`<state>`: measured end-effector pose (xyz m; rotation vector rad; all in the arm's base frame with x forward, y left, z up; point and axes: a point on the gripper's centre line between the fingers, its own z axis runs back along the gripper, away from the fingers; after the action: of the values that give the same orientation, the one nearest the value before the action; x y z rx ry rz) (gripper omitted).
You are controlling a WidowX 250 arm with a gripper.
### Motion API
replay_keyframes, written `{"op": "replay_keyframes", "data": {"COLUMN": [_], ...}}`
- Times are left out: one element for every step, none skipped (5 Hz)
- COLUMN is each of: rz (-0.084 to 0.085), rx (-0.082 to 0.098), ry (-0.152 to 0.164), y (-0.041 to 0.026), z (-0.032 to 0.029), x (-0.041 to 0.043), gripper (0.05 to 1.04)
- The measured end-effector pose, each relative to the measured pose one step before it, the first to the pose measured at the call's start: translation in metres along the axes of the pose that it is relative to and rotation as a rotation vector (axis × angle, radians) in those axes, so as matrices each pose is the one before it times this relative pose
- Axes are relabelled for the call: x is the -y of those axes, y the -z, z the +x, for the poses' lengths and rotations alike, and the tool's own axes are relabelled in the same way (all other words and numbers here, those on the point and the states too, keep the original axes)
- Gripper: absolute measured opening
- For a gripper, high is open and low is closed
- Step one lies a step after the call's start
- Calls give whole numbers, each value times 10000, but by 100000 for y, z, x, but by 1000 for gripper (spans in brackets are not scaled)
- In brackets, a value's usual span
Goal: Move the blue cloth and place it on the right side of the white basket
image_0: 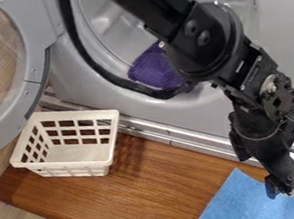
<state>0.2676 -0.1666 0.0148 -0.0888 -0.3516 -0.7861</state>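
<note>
"Where was the cloth [238,202]?"

"At my view's five o'clock, flat on the wooden board [139,193], running from beneath the pincer [281,191] toward its eight."

"Pincer spread or pressed together?"

"Spread."

"Elsewhere?"

"Basket [73,168] toward eight, purple cloth [153,70] at twelve, door [31,65] open at ten."

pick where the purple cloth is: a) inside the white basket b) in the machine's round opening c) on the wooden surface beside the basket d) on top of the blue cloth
b, since the purple cloth shows in the round opening of the machine, up behind the wooden surface that bears the white basket and the blue cloth.
</note>
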Motion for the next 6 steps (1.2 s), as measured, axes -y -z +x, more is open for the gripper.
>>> {"op": "replay_keyframes", "data": {"rz": [-72, -121, 266, 115, -70, -128], "rx": [-282, -252, -404, -169, -124, 144], "ry": [5, 218, 491, 228, 57, -128], "y": [731, 1437, 1059, 1156, 1002, 980], "z": [-606, -290, 344, -302, -408, -314], "x": [127, 316, 312, 56, 201, -143], "gripper": [999, 999, 999, 999, 999, 999]}}
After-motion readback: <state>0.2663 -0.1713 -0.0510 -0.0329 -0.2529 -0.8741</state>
